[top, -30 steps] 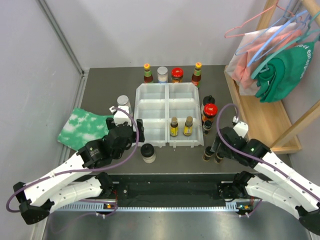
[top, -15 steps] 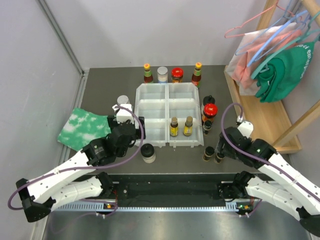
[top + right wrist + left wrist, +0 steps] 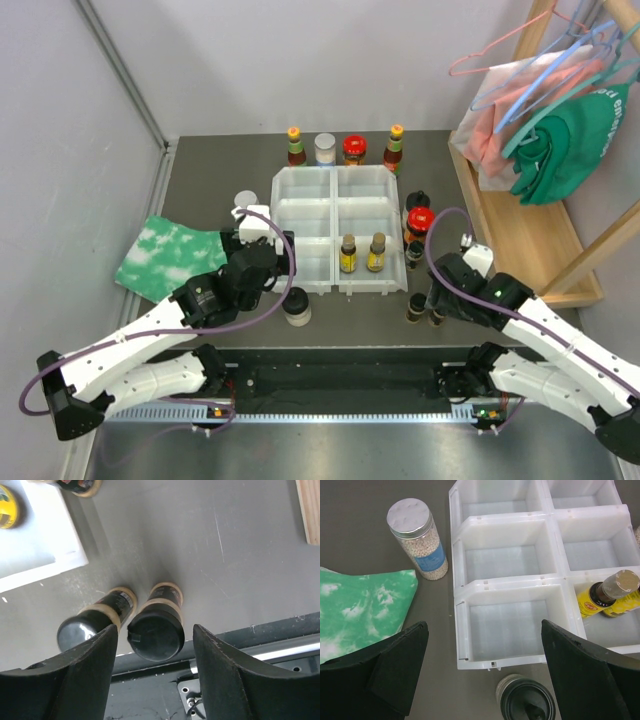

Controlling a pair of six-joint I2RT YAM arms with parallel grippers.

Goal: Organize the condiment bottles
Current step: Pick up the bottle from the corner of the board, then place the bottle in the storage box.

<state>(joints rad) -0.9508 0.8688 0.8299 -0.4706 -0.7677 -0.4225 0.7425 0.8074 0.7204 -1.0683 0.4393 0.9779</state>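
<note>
The condiment bottles stand around a white tray (image 3: pixel 337 205). Several line the back edge, among them a red-lidded jar (image 3: pixel 353 150). Two yellow-labelled bottles (image 3: pixel 348 254) are in the tray's near right compartment. My right gripper (image 3: pixel 155 629) is open, its fingers on either side of a tiny dark jar's black cap (image 3: pixel 154 635), with a narrow gap on each side. A twin jar (image 3: pixel 95 622) stands just left of it. My left gripper (image 3: pixel 484 630) is wide open above the tray's empty near left compartment. A black-lidded jar (image 3: pixel 526 704) sits below it.
A pale-lidded clear jar (image 3: pixel 417 537) with a blue label stands left of the tray, beside a green-white cloth (image 3: pixel 360 605). More bottles (image 3: pixel 420 224) stand right of the tray. A wooden rack (image 3: pixel 520 230) with hangers borders the right side. The table's dark front rail (image 3: pixel 280 640) runs close to the tiny jars.
My right gripper has barely moved over the two tiny jars, and its jaws have narrowed. My left arm has crept forward toward the tray, still wide open.
</note>
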